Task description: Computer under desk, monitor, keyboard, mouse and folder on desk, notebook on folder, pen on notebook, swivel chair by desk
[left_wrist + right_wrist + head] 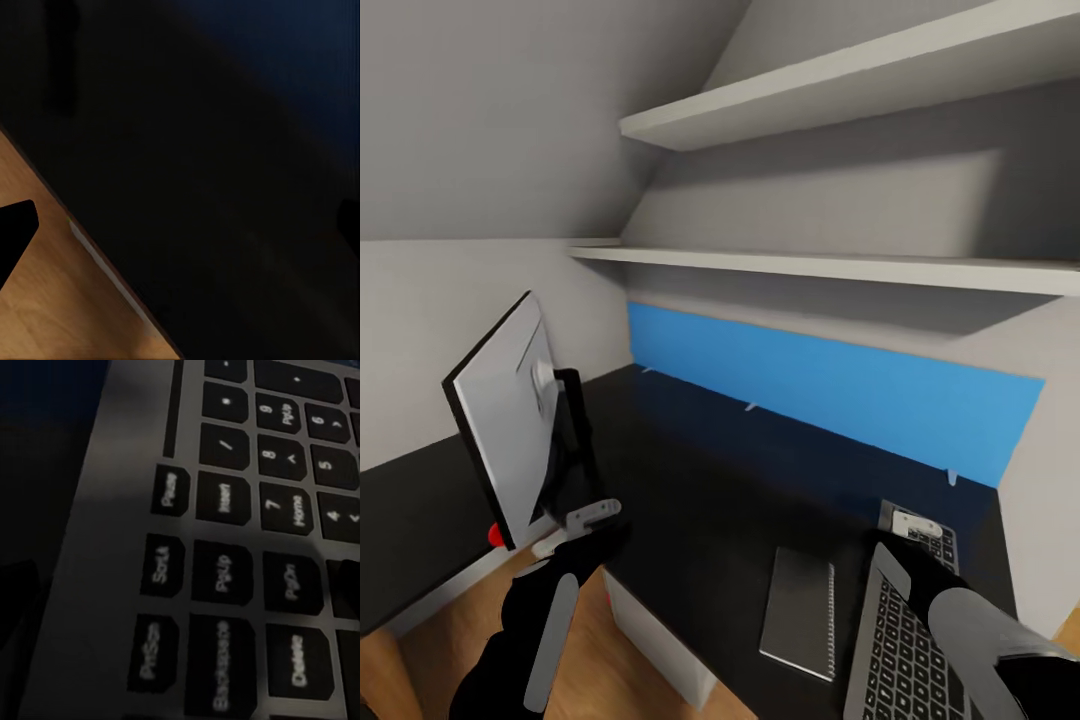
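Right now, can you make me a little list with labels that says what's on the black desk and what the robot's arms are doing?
desk: black, blue back panel
monitor: at the desk's left edge, tilted, silver back toward the camera
keyboard: flat on the desk, right side
notebook: grey, flat, left of the keyboard
left gripper: by the monitor's stand, grip unclear
right gripper: over the keyboard's far end, grip unclear
shelves: two, white, above the desk

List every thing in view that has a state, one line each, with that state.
monitor: tilted, silver back toward the camera, at the desk's left edge by the left tool.
keyboard: flat on the desk, right tool over it.
notebook: closed, flat on the desk, left of the keyboard.
left tool: grip cannot be told.
right tool: grip cannot be told.
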Controlling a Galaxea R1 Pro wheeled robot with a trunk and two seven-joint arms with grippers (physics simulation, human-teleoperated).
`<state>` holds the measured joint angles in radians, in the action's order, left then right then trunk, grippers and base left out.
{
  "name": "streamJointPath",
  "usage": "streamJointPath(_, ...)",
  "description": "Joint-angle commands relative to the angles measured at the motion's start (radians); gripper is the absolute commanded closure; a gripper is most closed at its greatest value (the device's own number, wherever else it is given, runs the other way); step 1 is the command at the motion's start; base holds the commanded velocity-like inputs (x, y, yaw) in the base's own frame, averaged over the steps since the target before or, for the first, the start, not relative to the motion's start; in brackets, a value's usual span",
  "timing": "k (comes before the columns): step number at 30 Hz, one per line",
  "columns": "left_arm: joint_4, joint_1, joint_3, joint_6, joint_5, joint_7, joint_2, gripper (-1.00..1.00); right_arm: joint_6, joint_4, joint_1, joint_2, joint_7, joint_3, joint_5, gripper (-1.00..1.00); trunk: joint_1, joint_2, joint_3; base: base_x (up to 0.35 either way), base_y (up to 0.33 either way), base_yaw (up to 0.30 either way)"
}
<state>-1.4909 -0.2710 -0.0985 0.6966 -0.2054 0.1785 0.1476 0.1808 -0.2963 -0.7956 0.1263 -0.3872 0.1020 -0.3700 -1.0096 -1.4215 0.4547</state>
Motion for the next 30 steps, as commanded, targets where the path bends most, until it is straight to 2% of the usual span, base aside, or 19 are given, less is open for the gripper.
streamJointPath(1,-0.002,-0.001,-0.001,0.004,-0.011,0.007,0.001,-1.00,0.008,0.008,0.000,0.001,-0.007,0.000,-0.013,-1.00,0.000,-0.001,0.001,0.000,0.000,-0.191)
streamJointPath(6,-0.002,-0.001,-0.001,0.004,-0.011,0.007,0.001,-1.00,0.008,0.008,0.000,0.001,-0.007,0.000,-0.013,-1.00,0.000,-0.001,0.001,0.000,0.000,-0.130)
streamJointPath(18,-0.002,-0.001,-0.001,0.004,-0.011,0.007,0.000,-1.00,-0.002,0.004,0.000,-0.001,-0.004,0.001,-0.014,-1.00,0.000,-0.001,0.001,-0.051,0.052,-0.008)
streamJointPath(22,0.000,-0.001,-0.001,0.004,-0.011,0.007,0.000,-1.00,-0.038,0.000,0.001,-0.008,0.000,0.003,-0.015,-1.00,0.000,-0.001,0.001,-0.137,0.131,0.000)
streamJointPath(24,0.005,-0.001,0.000,0.004,-0.011,0.008,0.000,-1.00,-0.072,-0.002,0.002,-0.021,-0.001,0.004,-0.013,-1.00,0.000,-0.001,0.001,-0.052,0.048,0.000)
streamJointPath(25,0.012,-0.001,0.000,0.004,-0.010,0.009,0.000,-1.00,-0.098,-0.004,0.002,-0.033,-0.001,0.009,-0.007,-1.00,0.000,-0.001,0.001,-0.029,0.028,0.000)
streamJointPath(27,0.031,-0.001,0.001,0.002,-0.010,0.010,0.001,-1.00,-0.147,-0.028,0.004,-0.061,-0.003,0.050,0.047,-1.00,0.000,-0.001,0.001,-0.012,0.012,0.000)
streamJointPath(28,0.035,-0.001,0.001,0.002,-0.010,0.010,0.001,-1.00,-0.156,-0.046,0.006,-0.069,-0.005,0.069,0.075,-1.00,0.000,-0.001,0.001,-0.006,0.006,0.000)
streamJointPath(30,0.038,-0.001,0.001,0.002,-0.009,0.010,0.001,-1.00,-0.160,-0.071,0.007,-0.074,-0.007,0.082,0.096,-1.00,0.000,-0.001,0.001,-0.004,0.004,0.000)
